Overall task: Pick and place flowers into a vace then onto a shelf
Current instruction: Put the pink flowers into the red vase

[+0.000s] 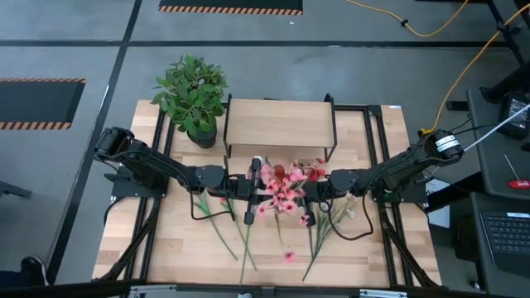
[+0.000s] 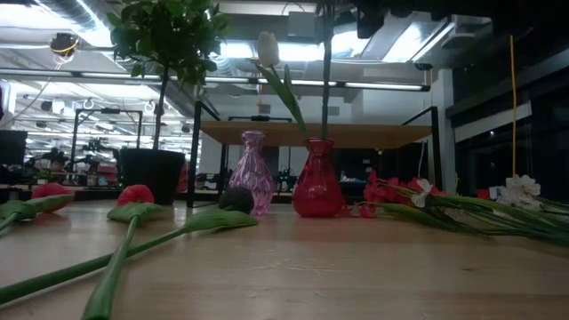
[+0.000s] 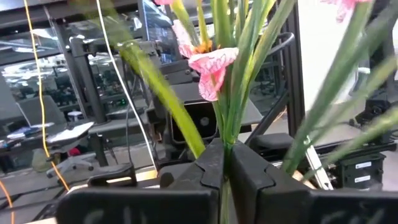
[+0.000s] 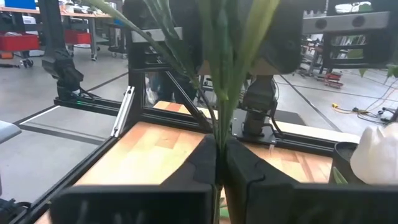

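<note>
Both grippers meet over the middle of the table, in front of the shelf [image 1: 280, 124]. My left gripper [image 1: 248, 189] [image 3: 225, 163] is shut on green flower stems with a pink bloom [image 3: 211, 67] above them. My right gripper [image 1: 308, 193] [image 4: 217, 157] is shut on the same bunch of stems, lower down. A cluster of pink and red blooms [image 1: 283, 189] sits between them. In the low view a red vase [image 2: 317, 182] and a pink vase [image 2: 253, 173] stand on the table; a white tulip [image 2: 268, 49] and a straight stem [image 2: 326, 80] rise from the red vase's mouth. My left gripper pinches a bundle of green stems [image 3: 227, 127] between its two fingers. The stems run on upright past the fingertips, and their lower ends are hidden by the fingers. My right gripper pinches several green stems and leaves [image 4: 219, 121] between its two fingers. They stand up past the fingertips; the part below is hidden.
A bushy plant in a black pot [image 1: 192, 95] stands left of the shelf. Loose flowers lie on the near tabletop: stems on the left [image 1: 225, 232] [image 2: 133, 244], more on the right [image 1: 327, 230] [image 2: 480, 213], and one pink bloom [image 1: 290, 257]. Black frame rails [image 1: 157, 215] run along both table sides.
</note>
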{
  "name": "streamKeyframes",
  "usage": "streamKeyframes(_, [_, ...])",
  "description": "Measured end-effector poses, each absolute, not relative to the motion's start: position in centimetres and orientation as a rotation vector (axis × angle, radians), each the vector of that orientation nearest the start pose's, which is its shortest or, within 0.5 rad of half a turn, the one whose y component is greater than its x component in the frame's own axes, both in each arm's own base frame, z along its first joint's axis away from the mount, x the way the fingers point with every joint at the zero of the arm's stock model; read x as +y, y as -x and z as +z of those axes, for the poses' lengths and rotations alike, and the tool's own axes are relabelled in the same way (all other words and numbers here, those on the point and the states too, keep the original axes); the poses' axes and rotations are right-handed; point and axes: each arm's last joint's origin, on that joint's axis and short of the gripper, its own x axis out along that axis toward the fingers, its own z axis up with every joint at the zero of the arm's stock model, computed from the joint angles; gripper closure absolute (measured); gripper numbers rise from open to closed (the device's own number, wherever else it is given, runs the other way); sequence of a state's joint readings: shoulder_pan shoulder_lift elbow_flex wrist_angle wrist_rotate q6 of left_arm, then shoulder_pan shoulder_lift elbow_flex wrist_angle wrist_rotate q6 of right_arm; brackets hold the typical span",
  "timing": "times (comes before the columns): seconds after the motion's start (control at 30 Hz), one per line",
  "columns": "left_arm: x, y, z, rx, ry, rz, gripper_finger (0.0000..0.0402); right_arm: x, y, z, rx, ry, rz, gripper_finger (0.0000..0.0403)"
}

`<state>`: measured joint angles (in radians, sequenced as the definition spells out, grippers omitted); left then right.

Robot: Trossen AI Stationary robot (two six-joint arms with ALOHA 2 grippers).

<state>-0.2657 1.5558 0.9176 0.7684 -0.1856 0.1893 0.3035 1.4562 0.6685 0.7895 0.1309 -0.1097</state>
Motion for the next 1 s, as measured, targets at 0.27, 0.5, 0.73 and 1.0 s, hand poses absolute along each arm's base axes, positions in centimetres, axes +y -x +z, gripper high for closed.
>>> streamKeyframes(0.27, [-9.0, -33.2, 28.1, -0.119, -0.15, -0.048, 0.0357, 8.7, -28.9, 23.5, -0.017, 0.1, 0.173, 0.0397])
streamKeyframes(0.5, [-10.1, -31.9, 28.9, -0.078, -0.154, -0.025, 0.0317, 8.7, -28.8, 23.6, -0.019, 0.082, 0.175, 0.0399])
streamKeyframes(0.73, [-11.0, -29.6, 29.9, 0.037, -0.194, -0.008, 0.0311, 8.5, -28.4, 24.5, -0.043, 0.083, 0.174, 0.0401])
streamKeyframes(1.0, [-11.5, -27.7, 27.8, 0.083, -0.23, 0.061, 0.0364, 7.1, -28.3, 25.2, -0.063, 0.151, 0.127, 0.0401])
